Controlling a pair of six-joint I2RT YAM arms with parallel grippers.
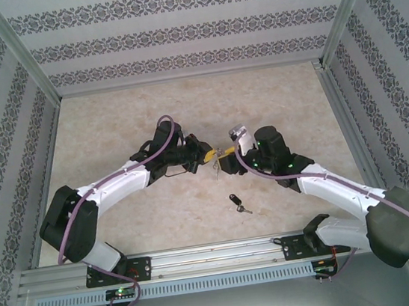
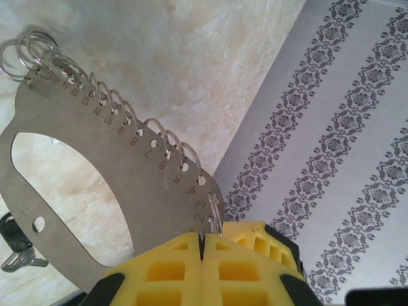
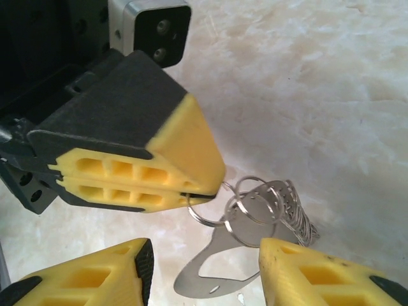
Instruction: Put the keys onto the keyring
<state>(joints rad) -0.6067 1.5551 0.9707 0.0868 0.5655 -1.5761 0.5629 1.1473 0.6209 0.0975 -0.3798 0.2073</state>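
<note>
The keyring (image 2: 95, 185) is a flat grey metal plate with numbered holes and a row of small rings along one edge. My left gripper (image 2: 203, 245) is shut on its low-numbered corner and holds it above the table (image 1: 147, 115). From the right wrist, the left gripper's yellow fingers (image 3: 140, 182) pinch the keyring (image 3: 245, 245) at its end. My right gripper (image 3: 204, 268) stands open just in front of the rings, touching nothing. The key (image 1: 237, 203), black head and short silver blade, lies on the table below both grippers (image 1: 206, 154) (image 1: 226, 162). Its black head (image 2: 11, 234) also peeks past the plate.
Patterned walls (image 1: 188, 30) and aluminium posts enclose the pale marbled table on three sides. Both arm bases sit on the metal rail (image 1: 218, 253) at the near edge. The two wrists nearly meet at the table's centre.
</note>
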